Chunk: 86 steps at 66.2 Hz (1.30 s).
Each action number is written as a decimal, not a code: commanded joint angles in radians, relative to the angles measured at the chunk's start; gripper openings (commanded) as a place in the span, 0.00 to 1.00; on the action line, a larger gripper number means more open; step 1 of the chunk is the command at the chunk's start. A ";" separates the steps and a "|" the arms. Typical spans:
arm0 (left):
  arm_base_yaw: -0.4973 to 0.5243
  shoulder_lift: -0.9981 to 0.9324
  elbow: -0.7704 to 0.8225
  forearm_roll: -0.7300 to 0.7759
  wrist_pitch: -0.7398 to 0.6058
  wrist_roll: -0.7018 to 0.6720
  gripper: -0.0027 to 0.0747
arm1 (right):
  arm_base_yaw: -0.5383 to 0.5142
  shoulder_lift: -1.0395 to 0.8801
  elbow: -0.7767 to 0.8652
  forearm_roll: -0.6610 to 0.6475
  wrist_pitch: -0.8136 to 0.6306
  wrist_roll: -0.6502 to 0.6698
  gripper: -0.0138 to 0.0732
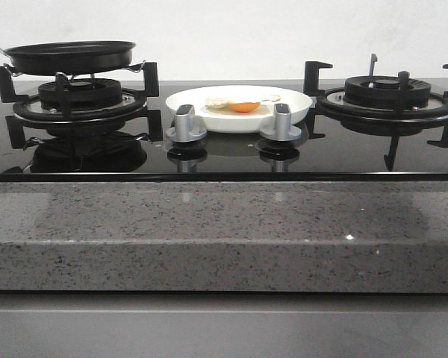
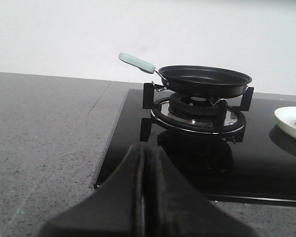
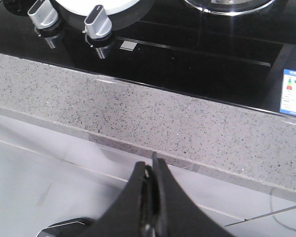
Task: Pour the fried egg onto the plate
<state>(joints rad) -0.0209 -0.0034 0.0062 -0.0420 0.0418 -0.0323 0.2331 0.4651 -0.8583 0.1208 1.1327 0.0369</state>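
Egg [image 1: 243,106] on plate [image 1: 299,112]; pan [image 1: 71,57] on burner, well apart.

This was a kitchen: a black glass gas hob [image 1: 224,160] with two burners and two silver knobs [image 1: 186,124] sat in a speckled grey stone counter [image 1: 224,231].

Black frying pan [image 2: 205,80] with pale green handle [image 2: 136,62] sitting on burner grate [image 2: 197,112]; plate [image 2: 289,122] edge nearby; left gripper [image 2: 144,190] fingers pressed together, empty.
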 commanded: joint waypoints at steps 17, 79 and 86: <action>-0.006 -0.014 0.004 -0.011 -0.090 -0.009 0.01 | 0.000 0.007 -0.024 -0.007 -0.058 -0.010 0.03; -0.006 -0.014 0.004 -0.011 -0.090 -0.009 0.01 | -0.072 -0.059 0.101 -0.072 -0.251 -0.059 0.03; -0.006 -0.014 0.004 -0.011 -0.090 -0.009 0.01 | -0.115 -0.144 0.234 -0.075 -0.471 -0.103 0.03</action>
<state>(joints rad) -0.0209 -0.0034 0.0062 -0.0446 0.0402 -0.0323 0.1487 0.3681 -0.6815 0.0633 0.8932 -0.0218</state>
